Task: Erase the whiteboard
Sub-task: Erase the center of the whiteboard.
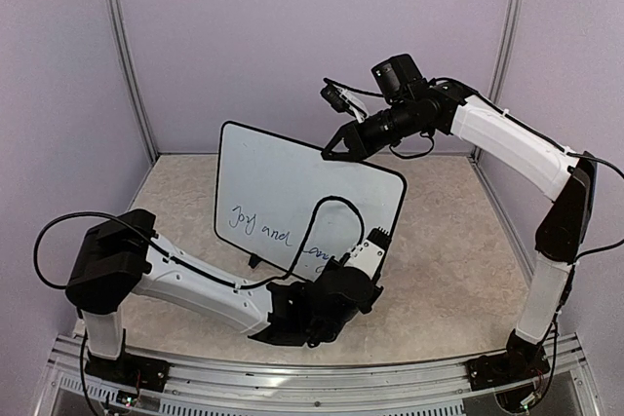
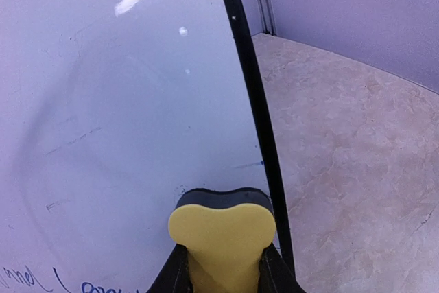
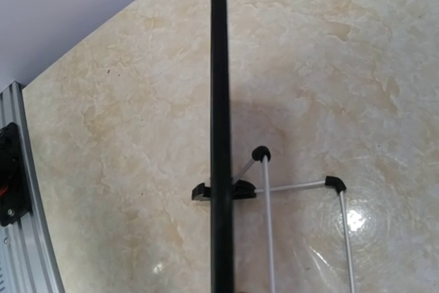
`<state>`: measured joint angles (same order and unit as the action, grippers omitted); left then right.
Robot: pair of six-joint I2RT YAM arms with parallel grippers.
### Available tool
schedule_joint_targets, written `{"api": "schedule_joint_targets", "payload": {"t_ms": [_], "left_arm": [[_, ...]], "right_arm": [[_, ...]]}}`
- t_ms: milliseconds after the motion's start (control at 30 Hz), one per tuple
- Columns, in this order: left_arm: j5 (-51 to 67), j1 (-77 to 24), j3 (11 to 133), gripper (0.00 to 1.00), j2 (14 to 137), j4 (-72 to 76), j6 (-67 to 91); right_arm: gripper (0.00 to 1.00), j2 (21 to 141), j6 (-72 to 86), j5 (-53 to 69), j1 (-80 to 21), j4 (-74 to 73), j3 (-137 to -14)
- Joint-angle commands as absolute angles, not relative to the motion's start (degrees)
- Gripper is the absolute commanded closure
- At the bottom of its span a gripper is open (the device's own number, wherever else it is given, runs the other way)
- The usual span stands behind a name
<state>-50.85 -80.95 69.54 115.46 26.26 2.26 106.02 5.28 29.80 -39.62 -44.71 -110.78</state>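
Left end effector [image 1: 363, 258] clamped on yellow eraser [image 2: 221, 228], felt against upright whiteboard [image 1: 283, 177] near right frame. I see writing [image 1: 261, 226] toward 8 o'clock, running left-right. Right end effector [image 1: 338, 146] closed on top edge.

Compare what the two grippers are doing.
The left gripper holds a yellow eraser at the whiteboard face, low by its right edge; the right gripper pinches its top edge. The left gripper sits low; the right gripper reaches in from above. Both are shut.
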Motion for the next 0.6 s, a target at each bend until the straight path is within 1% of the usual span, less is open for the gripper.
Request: {"api": "schedule_joint_targets", "payload": {"t_ms": [0,133,267,367,467,567], "left_arm": [[-56.94,-77.67,72.53,0.87,118.4,31.24,-2.76],[-57.88,-78.23,73.56,0.87,119.1,34.96,-6.94],[-61.88,-78.66,74.74,0.87,120.93,38.84,-11.82],[-61.86,-78.63,74.15,0.87,120.82,41.78,-13.65],[-59.9,-78.66,73.92,0.87,119.93,42.03,-13.4],[-58.8,-79.04,73.98,0.87,119.74,38.03,-10.91]], "right_arm": [[1.0,107.65,7.89,32.61,-42.47,-52.73,-110.82],[1.0,107.64,7.95,32.53,-42.49,-52.63,-110.82],[1.0,107.81,7.94,32.78,-42.45,-52.57,-111.05],[1.0,107.93,7.89,32.79,-42.49,-52.73,-111.18],[1.0,108.17,7.78,32.87,-42.48,-52.79,-111.42],[1.0,108.08,7.78,32.87,-42.48,-52.97,-111.61]]}}
